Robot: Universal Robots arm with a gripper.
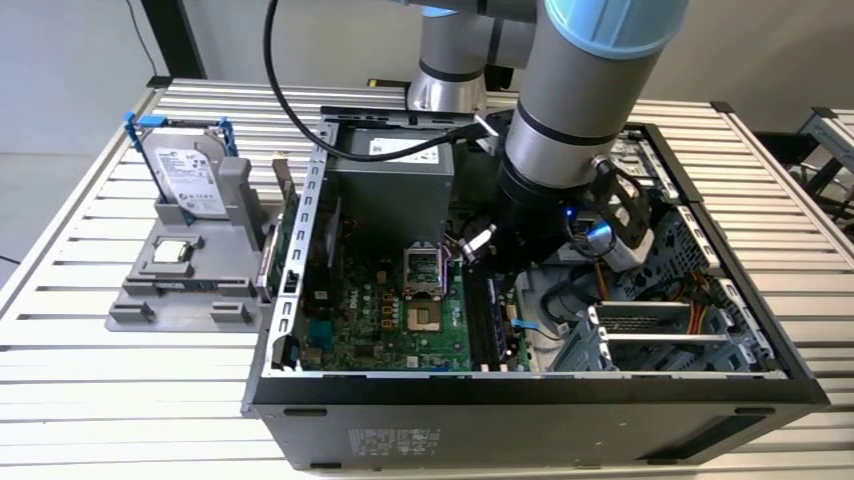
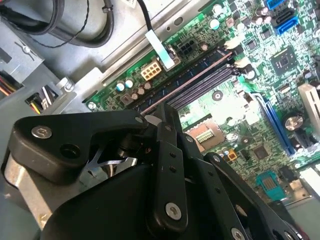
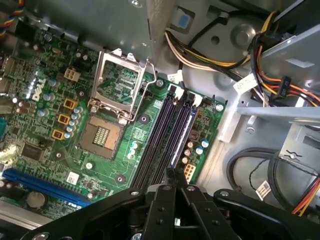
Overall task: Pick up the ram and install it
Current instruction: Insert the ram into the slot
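One gripper (image 3: 175,182) is pinching the ram (image 3: 181,135) edge-on, jaws pressed onto its end, and it is sitting in the slots (image 3: 162,142) nearest the motherboard's (image 3: 45,115) drive-bay edge. You should be keeping it upright and pressing evenly.

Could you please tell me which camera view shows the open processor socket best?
The first wrist view: the processor socket lies unobstructed there, with its lid raised. The exterior view shows it small, deep in the case beside the arm. In the second wrist view the gripper covers part of it.
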